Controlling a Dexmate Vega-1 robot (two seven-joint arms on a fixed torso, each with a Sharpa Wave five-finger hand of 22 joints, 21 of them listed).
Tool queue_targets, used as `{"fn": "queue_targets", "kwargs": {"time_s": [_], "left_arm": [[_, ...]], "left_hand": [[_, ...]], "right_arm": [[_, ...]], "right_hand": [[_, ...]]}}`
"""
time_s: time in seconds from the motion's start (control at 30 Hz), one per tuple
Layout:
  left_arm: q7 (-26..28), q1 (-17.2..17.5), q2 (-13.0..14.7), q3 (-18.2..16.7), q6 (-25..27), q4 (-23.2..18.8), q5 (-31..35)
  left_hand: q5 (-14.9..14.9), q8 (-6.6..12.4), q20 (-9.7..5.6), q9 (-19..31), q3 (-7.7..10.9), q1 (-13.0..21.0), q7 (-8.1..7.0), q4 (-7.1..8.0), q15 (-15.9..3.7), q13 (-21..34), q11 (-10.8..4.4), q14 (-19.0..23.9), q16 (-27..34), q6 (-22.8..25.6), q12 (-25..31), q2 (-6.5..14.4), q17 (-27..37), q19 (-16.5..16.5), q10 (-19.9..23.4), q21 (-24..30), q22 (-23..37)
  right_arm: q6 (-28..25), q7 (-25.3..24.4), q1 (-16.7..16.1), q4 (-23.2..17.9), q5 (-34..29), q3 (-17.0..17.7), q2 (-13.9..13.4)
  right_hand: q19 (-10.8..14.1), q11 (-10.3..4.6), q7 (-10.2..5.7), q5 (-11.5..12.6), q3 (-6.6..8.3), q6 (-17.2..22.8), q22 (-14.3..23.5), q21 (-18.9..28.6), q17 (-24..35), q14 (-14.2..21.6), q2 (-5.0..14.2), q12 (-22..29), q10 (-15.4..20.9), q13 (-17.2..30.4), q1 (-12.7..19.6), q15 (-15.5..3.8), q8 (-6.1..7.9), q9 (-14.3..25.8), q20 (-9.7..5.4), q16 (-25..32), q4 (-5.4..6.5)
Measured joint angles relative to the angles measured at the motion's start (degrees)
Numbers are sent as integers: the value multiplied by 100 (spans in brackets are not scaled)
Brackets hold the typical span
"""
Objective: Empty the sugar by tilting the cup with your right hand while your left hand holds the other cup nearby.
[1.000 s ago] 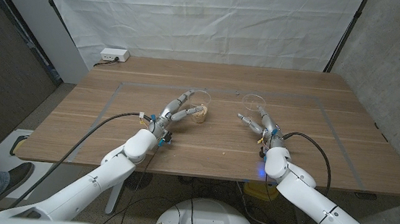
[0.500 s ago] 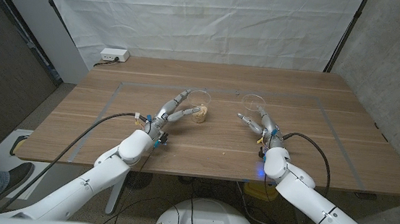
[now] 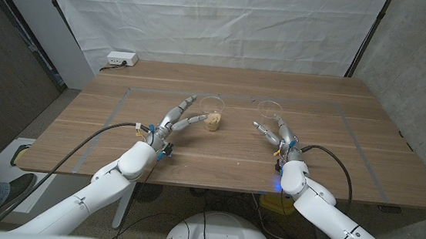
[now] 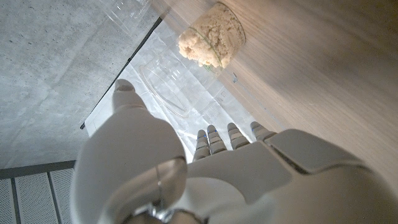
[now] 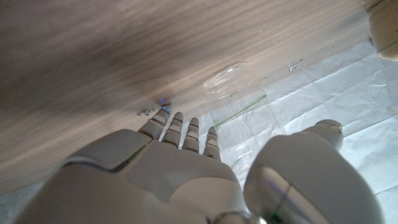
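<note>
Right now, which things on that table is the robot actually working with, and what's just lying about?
Part of the job:
- cup with sugar
- empty cup
- left hand, open beside the sugar cup
- right hand, fingers around the empty cup

Just lying about:
- white power strip at the table's far left corner
- white backdrop sheet

We see motion blur smearing the bench [image 5: 93, 56], and the sugar cup [image 5: 385, 18] cut off at the edge.
</note>
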Motion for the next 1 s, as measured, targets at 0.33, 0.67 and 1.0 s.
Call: {"fn": "queue_targets", "kwargs": {"time_s": [0.33, 0.67, 1.0], "left_arm": [[8, 61, 33, -49, -131, -19, -67], [-64, 74, 47, -70, -247, 3, -145], [-135, 73, 63, -94, -339, 30, -207]], "left_hand": [[0, 4, -20, 0, -24, 0, 21, 24, 0, 0, -21, 0, 0, 22, 67, 0, -1, -20, 21, 42, 0], [0, 44, -20, 0, -47, -22, 20, 47, 22, -1, -44, 23, 44, 85, 67, 23, -1, -19, 44, 44, -1], [0, 44, -111, 0, -64, -22, 20, 65, -10, -1, -33, 55, 44, 85, 106, 23, -1, -12, 76, 44, -1]], "right_arm": [[140, -170, -168, -64, 126, 152, 36], [548, -356, -413, -125, 384, 418, 65], [1098, -434, -546, -145, 619, 629, 35]], "right_hand": [[7, 41, 0, 0, -47, 0, 6, 36, 0, 0, -23, 63, 42, 0, -83, 0, 21, 0, -7, 22, 50], [71, 102, 23, 0, -79, 24, 19, 70, 0, 0, -22, 85, 103, 0, -147, -1, 43, 0, 0, 22, 82], [116, 135, 42, 0, -133, 86, 4, 70, 0, 59, -11, 129, 223, 0, -245, 4, 66, 0, -56, 43, 137]]}}
